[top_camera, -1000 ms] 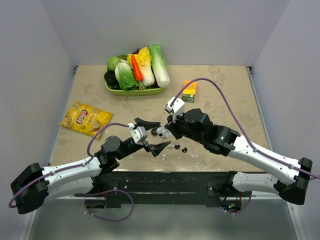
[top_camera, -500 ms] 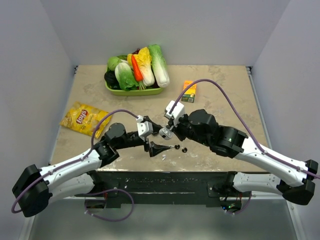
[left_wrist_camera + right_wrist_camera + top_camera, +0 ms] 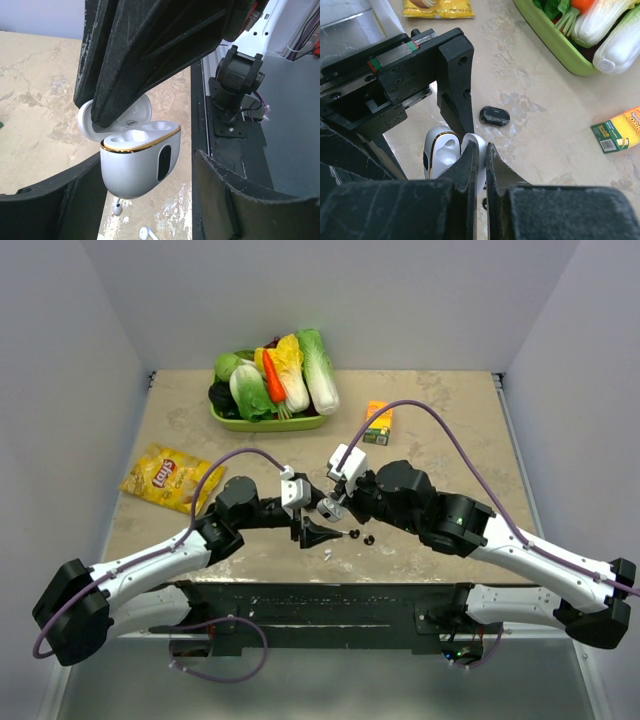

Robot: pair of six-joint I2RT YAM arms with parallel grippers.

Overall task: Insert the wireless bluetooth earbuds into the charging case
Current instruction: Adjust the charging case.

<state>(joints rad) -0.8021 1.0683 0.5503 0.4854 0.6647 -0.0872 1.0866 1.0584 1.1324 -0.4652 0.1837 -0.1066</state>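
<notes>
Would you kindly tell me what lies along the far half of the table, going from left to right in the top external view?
Yellow chip bag → green tray of vegetables → small orange carton.

Top cam looked down from 6 o'clock, far; L wrist faced ~4, R wrist ~11, both close, sharing charging case [image 3: 136, 162].

Right end effector [image 3: 480, 150] and left end effector [image 3: 146, 162] crowd the charging case [image 3: 437, 150] mid-table; open tabletop [image 3: 455, 430] lies far right.

Earbuds [image 3: 116, 207] on table [image 3: 30, 100] beneath charging case [image 3: 137, 165]
</notes>
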